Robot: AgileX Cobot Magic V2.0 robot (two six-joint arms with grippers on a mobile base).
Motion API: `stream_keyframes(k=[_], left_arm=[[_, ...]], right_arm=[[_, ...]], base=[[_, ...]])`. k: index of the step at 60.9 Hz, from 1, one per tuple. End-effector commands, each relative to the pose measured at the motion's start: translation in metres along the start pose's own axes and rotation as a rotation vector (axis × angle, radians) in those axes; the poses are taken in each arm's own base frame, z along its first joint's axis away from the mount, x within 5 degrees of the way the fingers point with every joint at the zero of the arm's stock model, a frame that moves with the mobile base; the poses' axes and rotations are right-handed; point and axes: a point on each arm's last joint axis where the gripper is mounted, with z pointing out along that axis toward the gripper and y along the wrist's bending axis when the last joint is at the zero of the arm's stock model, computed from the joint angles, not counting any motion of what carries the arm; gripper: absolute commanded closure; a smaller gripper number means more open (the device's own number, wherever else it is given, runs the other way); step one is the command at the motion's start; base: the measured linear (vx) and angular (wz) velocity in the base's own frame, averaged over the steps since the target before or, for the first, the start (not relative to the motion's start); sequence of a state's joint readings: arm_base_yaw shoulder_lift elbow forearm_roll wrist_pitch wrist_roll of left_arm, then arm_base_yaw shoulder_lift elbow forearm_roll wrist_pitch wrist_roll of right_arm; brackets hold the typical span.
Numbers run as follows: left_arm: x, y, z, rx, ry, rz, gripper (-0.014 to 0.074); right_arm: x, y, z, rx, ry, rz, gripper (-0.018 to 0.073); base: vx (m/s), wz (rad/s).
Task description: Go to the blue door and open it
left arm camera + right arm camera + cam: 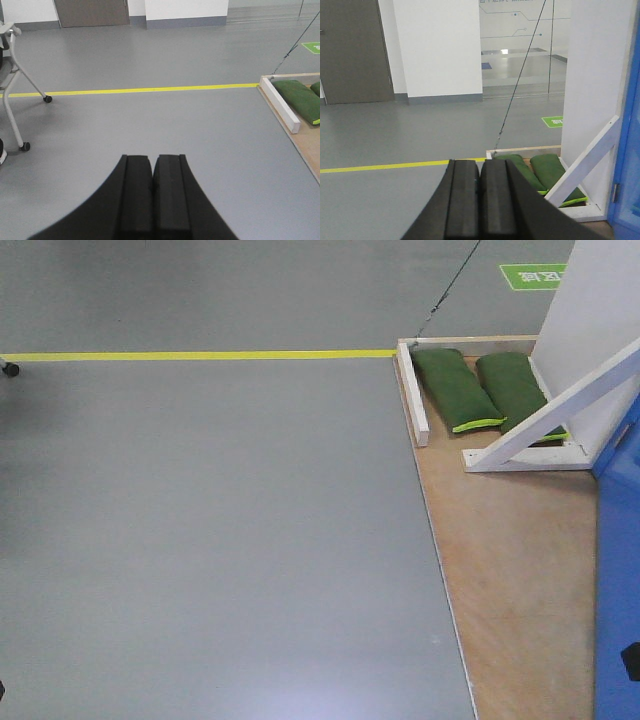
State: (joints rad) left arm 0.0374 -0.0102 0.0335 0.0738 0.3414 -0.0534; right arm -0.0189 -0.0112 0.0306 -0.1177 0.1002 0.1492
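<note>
The blue door (629, 145) is standing upright at the far right, its long axis running vertically. Only an edge strip is showing, so I cannot tell its facing. Just left of it, a white slanted brace (582, 160) and green sandbags (547, 172) are occupying the plywood base (510, 570). The left pincer (152, 160) and right pincer (480, 165) are pressing their pads together, gripping nothing.

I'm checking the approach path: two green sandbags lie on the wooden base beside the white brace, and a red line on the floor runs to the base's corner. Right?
Not quite: the floor line is yellow, not red, as the exterior front-facing view shows. The green sandbags, two of them, do lie on the wooden base beside the white brace.
</note>
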Motion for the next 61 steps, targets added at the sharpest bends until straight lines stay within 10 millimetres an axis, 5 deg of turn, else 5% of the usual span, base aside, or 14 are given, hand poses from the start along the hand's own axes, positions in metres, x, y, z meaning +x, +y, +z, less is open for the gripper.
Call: stream_keyframes(k=[1,61], left_arm=[[-0.018,0.000,-0.005,0.005,-0.130,-0.004,0.0526],[-0.018,0.000,-0.005,0.005,-0.129,-0.004,0.0526]], right_arm=[[-0.006,0.001,-0.001,-0.012,-0.090,-0.011,0.0564],[-0.015,0.001,-0.002,-0.007,-0.082,-0.012,0.0564]], base=[[0.14,-0.01],[0.03,0.00]])
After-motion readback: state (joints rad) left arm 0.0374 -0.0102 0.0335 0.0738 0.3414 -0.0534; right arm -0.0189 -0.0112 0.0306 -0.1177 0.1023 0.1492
